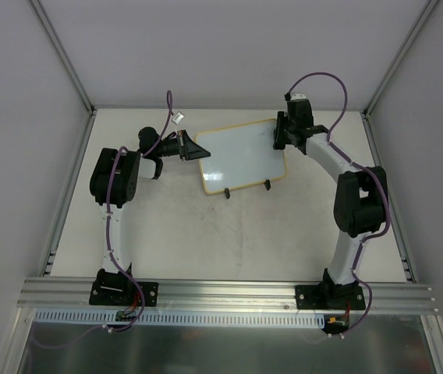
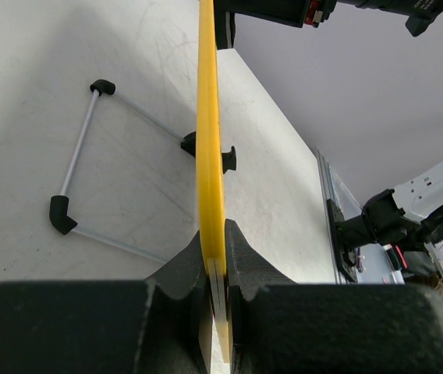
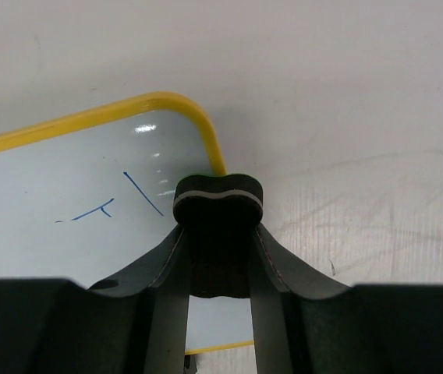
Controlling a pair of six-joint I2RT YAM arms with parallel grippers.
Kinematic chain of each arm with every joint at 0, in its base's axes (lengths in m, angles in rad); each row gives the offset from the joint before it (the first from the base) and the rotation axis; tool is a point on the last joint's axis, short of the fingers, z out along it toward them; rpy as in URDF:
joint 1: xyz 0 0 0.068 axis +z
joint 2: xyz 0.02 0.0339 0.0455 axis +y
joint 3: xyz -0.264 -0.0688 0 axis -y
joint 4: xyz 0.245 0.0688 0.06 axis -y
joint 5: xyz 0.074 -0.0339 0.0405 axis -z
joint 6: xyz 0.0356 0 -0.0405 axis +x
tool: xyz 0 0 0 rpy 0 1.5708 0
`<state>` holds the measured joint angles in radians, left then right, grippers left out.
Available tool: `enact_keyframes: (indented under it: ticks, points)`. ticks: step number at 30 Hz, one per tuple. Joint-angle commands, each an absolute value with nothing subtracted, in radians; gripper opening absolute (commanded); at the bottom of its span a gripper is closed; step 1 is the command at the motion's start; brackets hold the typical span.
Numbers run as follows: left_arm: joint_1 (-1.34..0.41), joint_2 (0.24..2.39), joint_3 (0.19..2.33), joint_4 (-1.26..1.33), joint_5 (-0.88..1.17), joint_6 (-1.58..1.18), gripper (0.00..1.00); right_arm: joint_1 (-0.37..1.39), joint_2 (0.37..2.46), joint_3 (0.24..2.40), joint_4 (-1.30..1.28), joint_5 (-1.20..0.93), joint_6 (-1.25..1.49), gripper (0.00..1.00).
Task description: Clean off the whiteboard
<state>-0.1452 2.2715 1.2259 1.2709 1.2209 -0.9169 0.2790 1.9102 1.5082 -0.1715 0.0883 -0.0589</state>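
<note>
Whiteboard (image 1: 241,156) with a rounded yellow frame is at the far middle of the table (image 1: 206,241), between the two arms. It is propped up on its two small black feet (image 1: 227,193), which are on its near edge. In the left wrist view the whiteboard (image 2: 208,140) is seen edge-on, with a thin metal stand (image 2: 81,148) that has black corner pieces lying on the table (image 2: 26,70) behind it. The glossy surface (image 3: 58,187) carries faint blue marks near the corner seen in the right wrist view: a short slanted stroke (image 3: 143,194) and a small hooked line (image 3: 97,210). The left fingers (image 2: 186,269) are closed on the frame at the board's left edge, one pad on each face. In the overhead view these fingers (image 1: 189,148) reach the board from the left side. The right fingers (image 3: 167,261) are closed around a small black eraser (image 3: 218,199), which has a pale stripe across its end. The eraser sits just at the board's rounded corner, over the frame edge; whether it presses on the surface cannot be told. From above, the right fingers (image 1: 282,136) are at the board's far right corner. The bare, scuffed table (image 3: 362,117) lies beyond.
</note>
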Motion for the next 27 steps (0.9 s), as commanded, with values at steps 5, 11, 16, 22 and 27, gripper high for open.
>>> enact_keyframes:
  ticks: [5, 11, 16, 22, 27]
  points:
    - [-0.17, 2.238, 1.218, 1.457, 1.355, -0.805, 0.0, 0.253, 1.973, 1.578, -0.118, 0.112, -0.094, 0.0]
    - [-0.172, 2.24, 1.218, 1.454, 1.356, -0.802, 0.0, 0.284, 1.987, 1.595, -0.117, 0.089, -0.091, 0.0]
    - [-0.173, 2.24, 1.22, 1.451, 1.356, -0.801, 0.0, 0.376, 2.003, 1.608, -0.118, 0.098, -0.097, 0.0]
    - [-0.173, 2.24, 1.223, 1.448, 1.358, -0.799, 0.0, 0.529, 2.037, 1.637, -0.118, 0.12, -0.098, 0.0]
    - [-0.173, 2.24, 1.223, 1.448, 1.358, -0.799, 0.0, 0.626, 2.071, 1.66, -0.12, 0.115, -0.074, 0.0]
